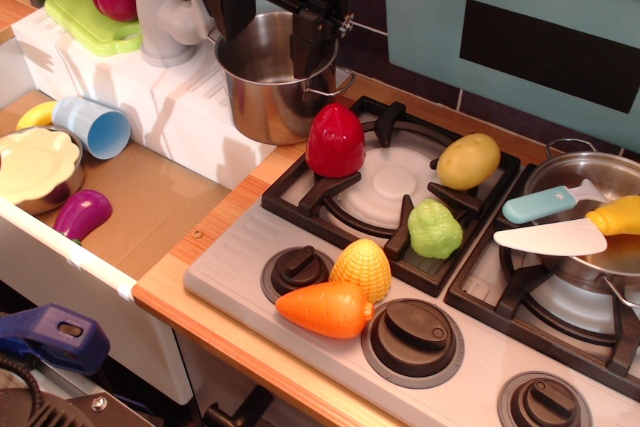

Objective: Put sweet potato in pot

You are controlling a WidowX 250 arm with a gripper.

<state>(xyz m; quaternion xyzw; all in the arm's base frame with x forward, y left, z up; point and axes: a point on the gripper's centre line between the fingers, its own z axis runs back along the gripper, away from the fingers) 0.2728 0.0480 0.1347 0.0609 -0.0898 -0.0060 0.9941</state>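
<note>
The sweet potato [335, 140] is a glossy dark-red toy standing upright on the back left corner of the left burner grate [300, 192]. The pot [262, 107] is a tall shiny steel cylinder standing just behind and left of it, on the counter beside the stove, and looks empty inside. My gripper [268, 47] hangs over the pot's mouth, black fingers [304, 42] spread apart and holding nothing. It is above and left of the sweet potato, not touching it.
On the stove lie a yellow-olive potato toy [468, 160], a green vegetable [435, 229], a corn cob [361, 269] and an orange carrot [325, 309]. A steel pan [575, 175] with utensils sits at right. A grey faucet [165, 7], blue cup [93, 127], yellow bowl [35, 162] and eggplant [80, 215] are at left.
</note>
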